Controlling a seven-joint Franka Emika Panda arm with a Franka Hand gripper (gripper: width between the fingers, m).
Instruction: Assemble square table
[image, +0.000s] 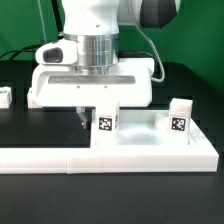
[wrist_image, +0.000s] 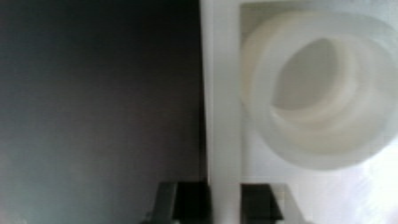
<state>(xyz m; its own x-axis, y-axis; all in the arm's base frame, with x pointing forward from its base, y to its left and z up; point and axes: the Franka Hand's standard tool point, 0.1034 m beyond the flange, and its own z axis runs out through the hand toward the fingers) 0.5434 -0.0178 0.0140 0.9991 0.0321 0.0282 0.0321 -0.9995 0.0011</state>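
The white square tabletop (image: 60, 88) lies on the black table behind the rail, under the arm. My gripper (image: 80, 112) comes down on its left edge; one dark finger shows just left of that edge. In the wrist view the tabletop's thin raised rim (wrist_image: 221, 100) runs straight between my two dark fingertips (wrist_image: 178, 202), which press on it from both sides. A round socket (wrist_image: 329, 90) of the tabletop shows beside the rim. Two short white tagged leg blocks (image: 105, 122) (image: 180, 117) stand in front, by the rail.
A long white L-shaped rail (image: 110, 152) lies across the front of the exterior view, close under the gripper. Another small white part (image: 5, 97) sits at the exterior view's left edge. Dark table surface (wrist_image: 89, 100) lies beside the rim.
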